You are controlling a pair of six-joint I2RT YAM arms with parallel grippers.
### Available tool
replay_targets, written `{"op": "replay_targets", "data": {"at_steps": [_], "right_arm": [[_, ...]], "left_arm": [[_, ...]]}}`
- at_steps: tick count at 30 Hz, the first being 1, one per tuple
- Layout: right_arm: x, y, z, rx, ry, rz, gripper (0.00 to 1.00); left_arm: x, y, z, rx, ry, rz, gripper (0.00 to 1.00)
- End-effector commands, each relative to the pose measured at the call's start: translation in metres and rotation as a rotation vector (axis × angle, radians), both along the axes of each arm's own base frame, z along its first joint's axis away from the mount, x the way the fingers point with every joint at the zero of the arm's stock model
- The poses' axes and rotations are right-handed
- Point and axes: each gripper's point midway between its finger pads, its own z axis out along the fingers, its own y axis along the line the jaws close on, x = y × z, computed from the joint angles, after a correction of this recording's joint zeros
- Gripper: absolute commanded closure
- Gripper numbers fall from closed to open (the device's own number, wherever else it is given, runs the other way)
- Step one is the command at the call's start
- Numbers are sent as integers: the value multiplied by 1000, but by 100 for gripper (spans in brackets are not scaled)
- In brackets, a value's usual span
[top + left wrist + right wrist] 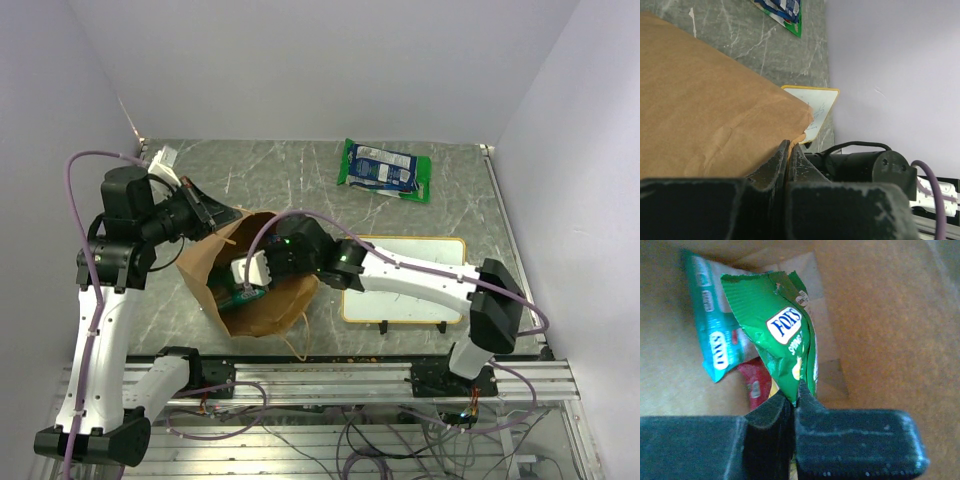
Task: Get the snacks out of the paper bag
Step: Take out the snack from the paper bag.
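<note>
The brown paper bag (pixel 262 300) stands upright, mouth facing up. My left gripper (pixel 218 217) is shut on the bag's upper rim; the left wrist view shows the paper edge (pixel 796 139) pinched between the two fingers. My right gripper (pixel 252 275) reaches inside the bag. It is shut on the lower corner of a small green snack packet (pixel 775 325). Behind that packet a teal pouch (pixel 710 345) and a red packet (pixel 755 382) lie on the bag's inner wall (pixel 885 315). A larger green snack bag with a blue-white label (pixel 385 170) lies on the table at the back.
An orange-framed whiteboard (pixel 405 285) lies flat on the table right of the bag, under the right forearm. It also shows past the bag's corner as the whiteboard (pixel 817 105) in the left wrist view. Walls close the table on three sides.
</note>
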Motion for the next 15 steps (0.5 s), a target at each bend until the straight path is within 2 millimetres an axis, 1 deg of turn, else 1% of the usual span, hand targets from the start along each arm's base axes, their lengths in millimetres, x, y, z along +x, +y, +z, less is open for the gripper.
{"op": "replay_targets", "data": {"at_steps": [1, 2, 4, 7, 9, 12, 15], "right_arm": [[-28, -15, 18, 27, 95, 62, 100], [-34, -19, 17, 11, 121, 72, 100], [-41, -25, 21, 2, 147, 83, 100], [-48, -36, 38, 24, 171, 74, 100], [-57, -42, 54, 42, 203, 87, 100], [-69, -50, 83, 75, 259, 106, 100], [-75, -58, 121, 157, 272, 100, 100]], "left_arm": [[-4, 3, 13, 19, -56, 18, 93], [-4, 4, 14, 21, -58, 21, 93], [-2, 4, 15, 20, -61, 28, 93], [1, 8, 14, 27, -52, 55, 93], [2, 9, 16, 31, -44, 67, 93], [3, 12, 17, 36, -33, 86, 93], [3, 14, 13, 47, -18, 95, 93]]}}
